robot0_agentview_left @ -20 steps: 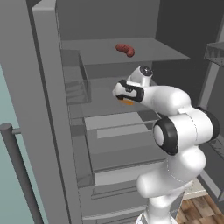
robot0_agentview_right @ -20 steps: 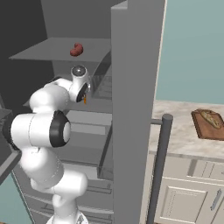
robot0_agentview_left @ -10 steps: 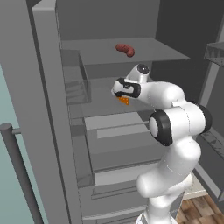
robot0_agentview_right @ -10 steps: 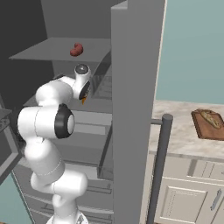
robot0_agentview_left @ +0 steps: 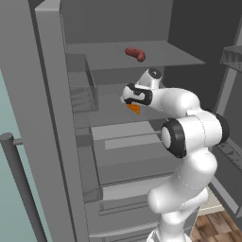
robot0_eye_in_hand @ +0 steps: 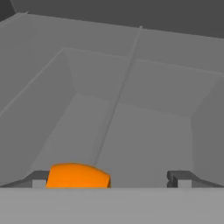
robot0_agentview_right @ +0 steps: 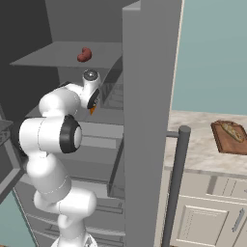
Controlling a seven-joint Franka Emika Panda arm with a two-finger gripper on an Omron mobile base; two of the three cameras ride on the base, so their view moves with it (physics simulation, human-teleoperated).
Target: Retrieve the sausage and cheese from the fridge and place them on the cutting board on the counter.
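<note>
The fridge (robot0_agentview_left: 56,123) stands open. The reddish-brown sausage (robot0_agentview_left: 135,53) lies on its upper shelf, also seen in the right base view as the sausage (robot0_agentview_right: 85,54). One shelf lower, my gripper (robot0_agentview_left: 128,101) reaches in over the orange cheese (robot0_agentview_left: 134,108). In the hand view the cheese (robot0_eye_in_hand: 78,176) sits between the wide-open finger tips (robot0_eye_in_hand: 39,178), close against the left one and well clear of the right. Nothing is held. The brown cutting board (robot0_agentview_right: 230,137) lies on the pale counter (robot0_agentview_right: 198,149) to the right of the fridge.
The open fridge door (robot0_agentview_right: 144,120) with its long bar handle (robot0_agentview_right: 174,183) stands between the arm and the counter. The other door (robot0_agentview_left: 28,142) flanks the left side. A flat light-brown item lies on the board. Grey drawers sit below the shelves.
The hand has crept slightly deeper toward the cheese while the elbow swung up and inward. The jaws have stayed wide apart. The sausage lies where it was, but the cheese has shifted and turned.
</note>
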